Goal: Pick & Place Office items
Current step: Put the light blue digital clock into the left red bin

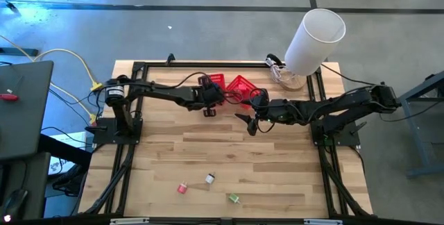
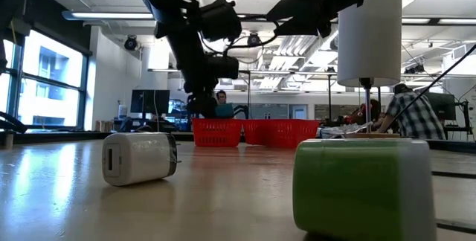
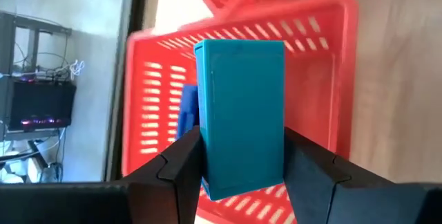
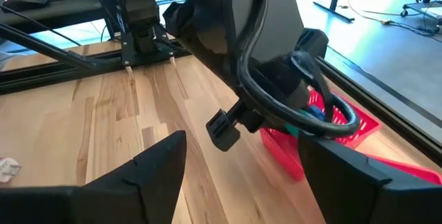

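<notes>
Teal block (image 3: 240,117), rigid, light and smooth-sided by its look, sits clamped by its flat sides in the left gripper (image 3: 242,158) above a red mesh basket (image 3: 331,65); right gripper (image 4: 238,158) hangs released nearby.

Open tabletop (image 1: 229,159) in front; 2 red baskets (image 1: 239,86) and white cylinder (image 1: 316,39) behind.

You've got two red mesh baskets (image 1: 236,86) side by side near the far edge of the wooden table (image 1: 229,162). A big white cylinder (image 1: 313,41) stands at the far right corner, over a wooden base with cables. A black desk (image 1: 21,107) sits off the left. People sit in the room behind (image 2: 413,114).
</notes>
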Controlling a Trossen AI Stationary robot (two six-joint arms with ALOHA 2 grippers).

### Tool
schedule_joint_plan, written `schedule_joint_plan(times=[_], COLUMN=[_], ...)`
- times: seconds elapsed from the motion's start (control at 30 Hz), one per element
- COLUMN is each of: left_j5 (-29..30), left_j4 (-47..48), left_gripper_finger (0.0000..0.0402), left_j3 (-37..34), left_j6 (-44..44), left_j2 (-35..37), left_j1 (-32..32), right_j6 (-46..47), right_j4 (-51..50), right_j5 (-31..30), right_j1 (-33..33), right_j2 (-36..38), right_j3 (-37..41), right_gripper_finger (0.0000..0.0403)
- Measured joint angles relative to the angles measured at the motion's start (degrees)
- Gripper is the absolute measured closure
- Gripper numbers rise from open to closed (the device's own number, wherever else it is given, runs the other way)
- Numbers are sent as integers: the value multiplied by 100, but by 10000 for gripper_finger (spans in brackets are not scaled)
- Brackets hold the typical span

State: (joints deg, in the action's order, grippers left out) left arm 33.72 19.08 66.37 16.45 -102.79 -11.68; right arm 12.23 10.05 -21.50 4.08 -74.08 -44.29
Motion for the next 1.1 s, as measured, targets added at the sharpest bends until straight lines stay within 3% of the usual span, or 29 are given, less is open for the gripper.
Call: schedule_joint_plan(times=[0.87, 1.1], left_j5=[-70, -62], left_j4=[-132, -105], left_gripper_finger=[242, 223], left_j3=[-4, -4], left_j6=[216, 293], left_j2=[-294, -294], left_j1=[-4, -4], right_j6=[0, 0], right_j4=[-22, -24], right_j5=[4, 4], right_j1=[0, 0], right_j2=[0, 0], right_j3=[0, 0], right_gripper_finger=[139, 139])
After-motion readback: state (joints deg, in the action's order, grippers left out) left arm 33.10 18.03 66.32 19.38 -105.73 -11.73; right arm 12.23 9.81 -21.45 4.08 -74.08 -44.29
